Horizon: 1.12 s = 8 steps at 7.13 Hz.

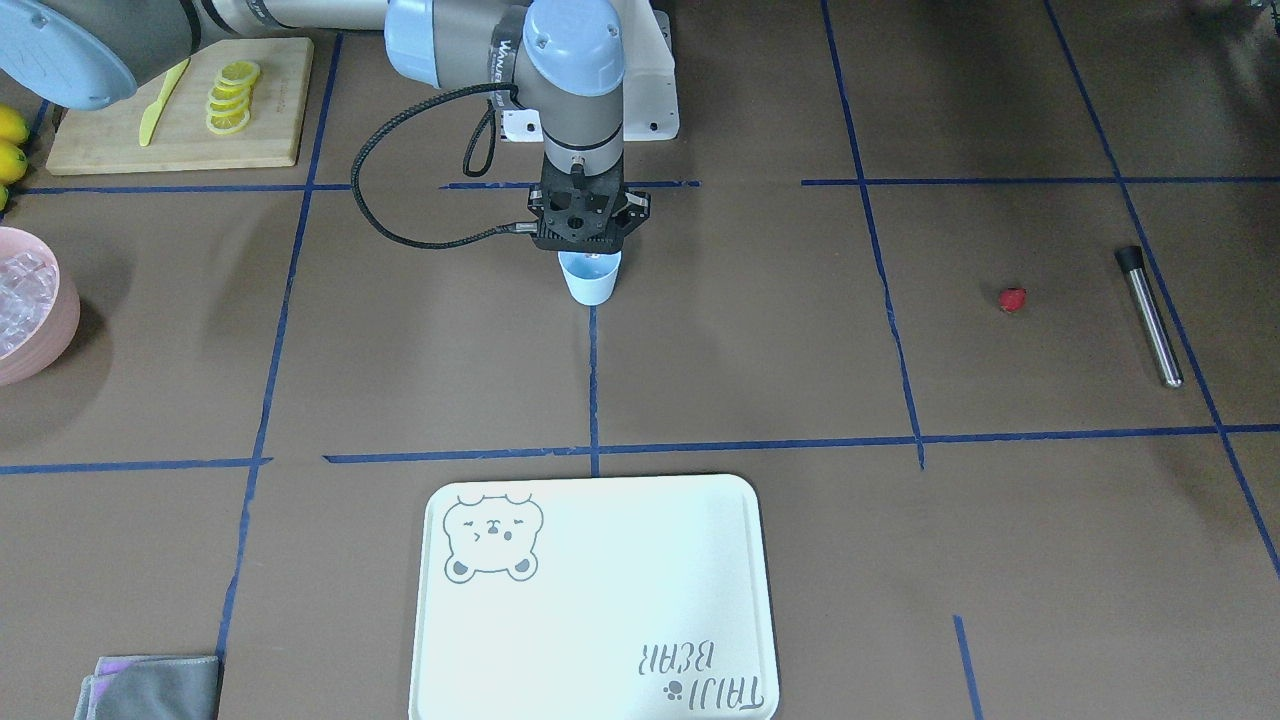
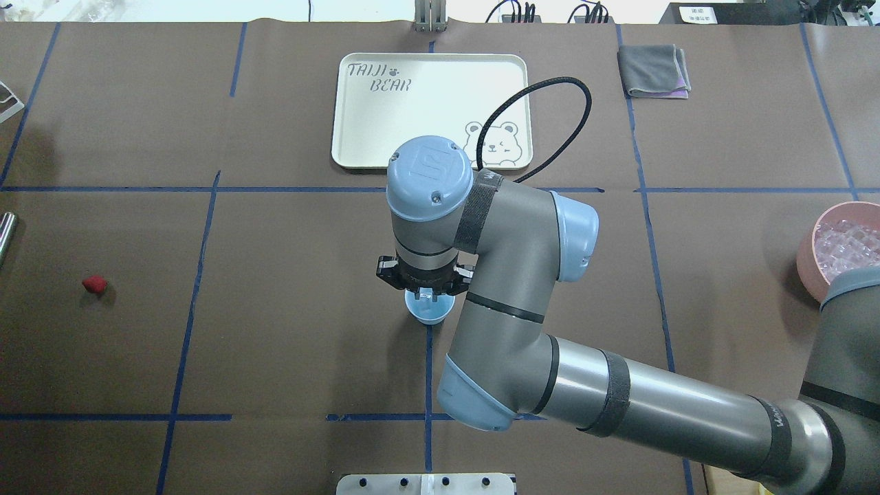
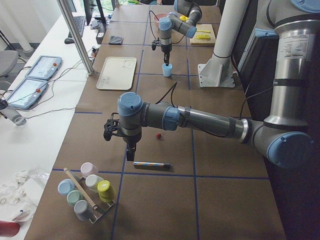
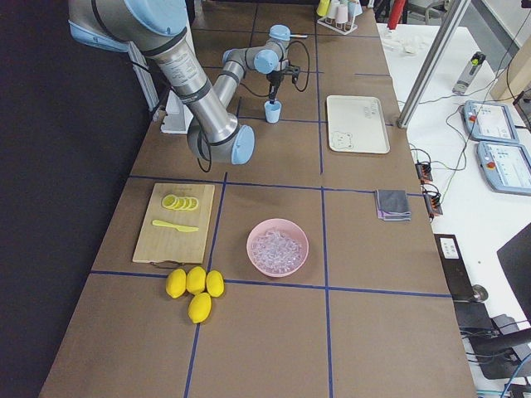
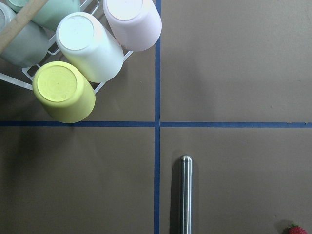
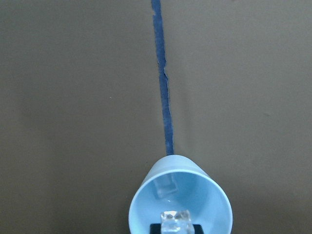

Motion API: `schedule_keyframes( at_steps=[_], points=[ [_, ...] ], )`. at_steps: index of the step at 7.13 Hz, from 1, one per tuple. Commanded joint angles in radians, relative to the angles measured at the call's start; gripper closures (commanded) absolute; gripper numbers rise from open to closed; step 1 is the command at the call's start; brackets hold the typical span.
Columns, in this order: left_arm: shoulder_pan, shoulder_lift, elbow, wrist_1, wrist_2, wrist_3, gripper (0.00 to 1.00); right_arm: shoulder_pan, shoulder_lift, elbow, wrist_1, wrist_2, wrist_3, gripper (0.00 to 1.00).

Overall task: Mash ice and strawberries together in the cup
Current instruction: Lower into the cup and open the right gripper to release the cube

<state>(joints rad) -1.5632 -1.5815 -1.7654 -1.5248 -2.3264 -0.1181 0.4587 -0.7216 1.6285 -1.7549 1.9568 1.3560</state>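
Observation:
The pale blue cup (image 1: 590, 284) stands at mid-table, also in the overhead view (image 2: 430, 315). My right gripper (image 1: 590, 252) hangs straight over its mouth. In the right wrist view one ice cube (image 6: 165, 186) lies in the cup (image 6: 207, 192) and another (image 6: 175, 220) sits at my fingertips, which look shut on it. More ice (image 4: 276, 247) fills the pink bowl (image 2: 806, 256). The strawberry (image 1: 1012, 299) lies on the table by a steel muddler (image 1: 1150, 320). My left gripper (image 3: 130, 153) hangs over the muddler (image 5: 185, 195); I cannot tell if it is open.
A white tray (image 1: 600, 600) lies across from the cup. A cutting board (image 1: 180, 130) holds lemon slices and a yellow knife, with whole lemons (image 4: 195, 286) beside it. A grey cloth (image 2: 653, 69) lies far right. A rack of coloured cups (image 3: 87, 192) stands beyond the muddler.

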Motion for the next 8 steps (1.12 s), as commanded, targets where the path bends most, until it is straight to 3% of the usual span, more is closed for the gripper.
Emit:
schedule_keyframes(
  at_steps=[1,4,6,8],
  points=[
    [0.000,0.000,0.000,0.000,-0.001,0.000,0.00,0.000,-0.001,0.001,0.000,-0.001,0.000,0.58],
    [0.000,-0.002,0.001,0.000,-0.001,0.000,0.00,0.000,-0.002,0.004,0.000,-0.001,0.000,0.32],
    [0.000,-0.002,0.001,0.000,0.001,0.000,0.00,0.000,0.001,0.017,-0.003,-0.001,0.000,0.01],
    [0.000,-0.002,0.000,0.000,-0.001,0.000,0.00,0.000,-0.009,0.037,-0.011,-0.001,0.000,0.01]
  ],
)
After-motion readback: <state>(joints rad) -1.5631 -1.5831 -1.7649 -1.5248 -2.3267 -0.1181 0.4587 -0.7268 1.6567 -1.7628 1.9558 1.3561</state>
